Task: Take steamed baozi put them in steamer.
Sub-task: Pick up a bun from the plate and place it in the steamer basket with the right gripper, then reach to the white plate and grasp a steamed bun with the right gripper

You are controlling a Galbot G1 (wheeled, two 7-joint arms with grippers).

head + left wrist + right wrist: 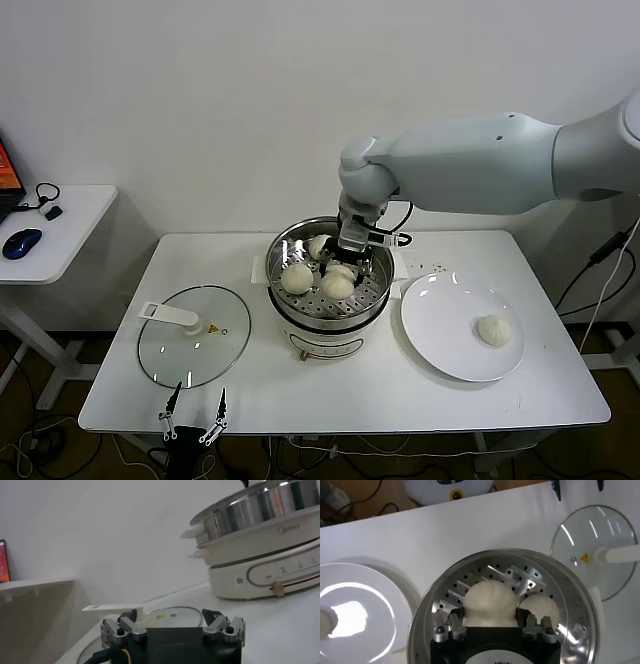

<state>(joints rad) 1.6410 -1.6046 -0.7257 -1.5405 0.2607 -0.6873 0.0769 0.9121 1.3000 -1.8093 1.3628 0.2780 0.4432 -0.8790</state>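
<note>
The steamer (pixel 300 322) stands mid-table, a steel pot on a white base. Its perforated tray (pixel 485 577) holds four baozi. My right gripper (pixel 350 272) reaches down into the pot and is shut on one baozi (pixel 338 286), its fingers pressed against both sides of the bun (pixel 489 600), low over the tray. A second baozi (pixel 296 278) lies beside it (pixel 541 607), a third (pixel 319 244) lies at the far side, and a fourth at the front. A fifth baozi (pixel 494 329) rests on the white plate (pixel 440 340). My left gripper (pixel 195 408) is open and empty at the table's front edge.
The glass lid (pixel 193 338) with a white handle lies flat to the left of the steamer; it also shows in the left wrist view (pixel 165 616). A side table (pixel 60 225) with a blue mouse stands at the far left.
</note>
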